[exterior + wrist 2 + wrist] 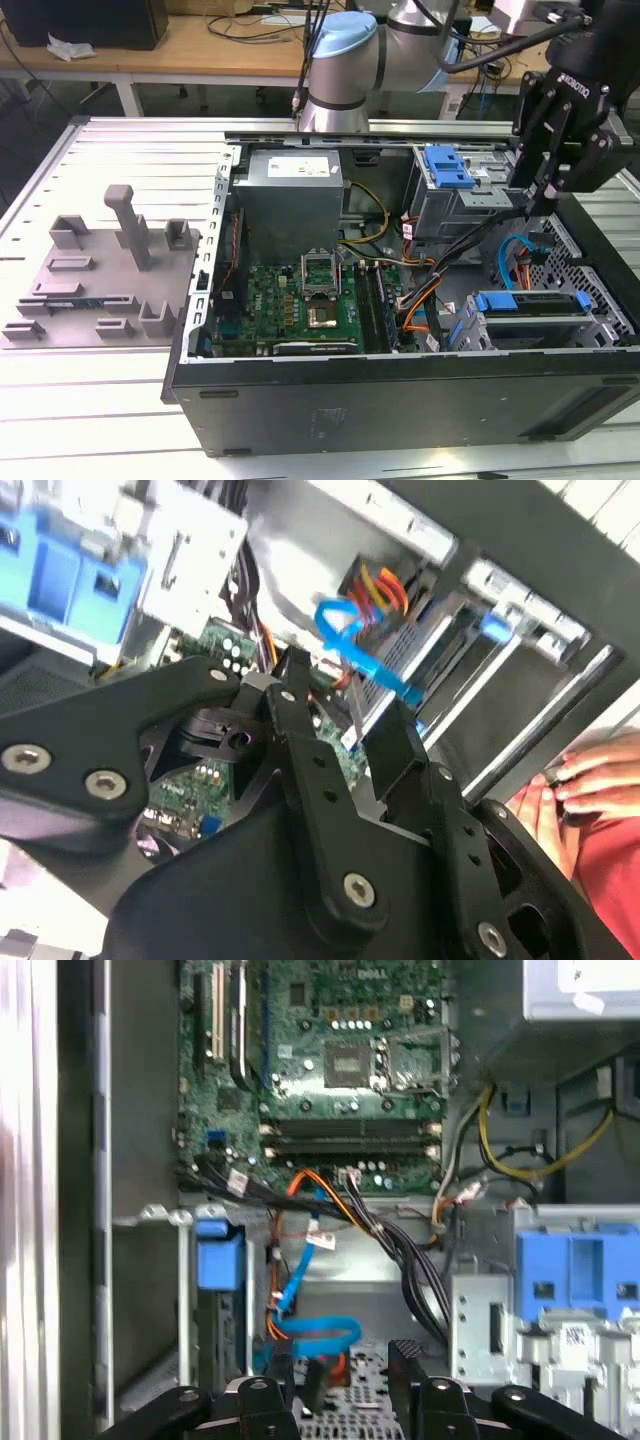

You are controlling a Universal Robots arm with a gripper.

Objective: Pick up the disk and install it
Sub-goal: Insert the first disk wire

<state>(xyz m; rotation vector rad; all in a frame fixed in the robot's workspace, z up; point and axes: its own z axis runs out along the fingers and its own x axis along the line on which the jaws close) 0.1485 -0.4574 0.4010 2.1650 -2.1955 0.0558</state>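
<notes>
The disk (529, 318), a silver drive between bright blue side rails, lies in the drive bay at the near corner of the open computer case on the exterior view's right. One blue rail end of it (220, 1260) shows in the first wrist view. My black gripper (537, 200) hangs above the case interior, behind and above the disk and clear of it. Its two fingers stand apart in both wrist views, so the gripper (345, 1365) (340, 710) is open with nothing between them. A blue data cable (300, 1300) curls just below the fingertips.
A drive cage with a solid-blue clip (447, 167) stands beside the gripper. The motherboard (300, 300), power supply (292, 195) and cable bundles fill the case. A grey fixture plate (100, 270) with posts lies on the exterior view's left. A person's hand (580, 780) rests near the case.
</notes>
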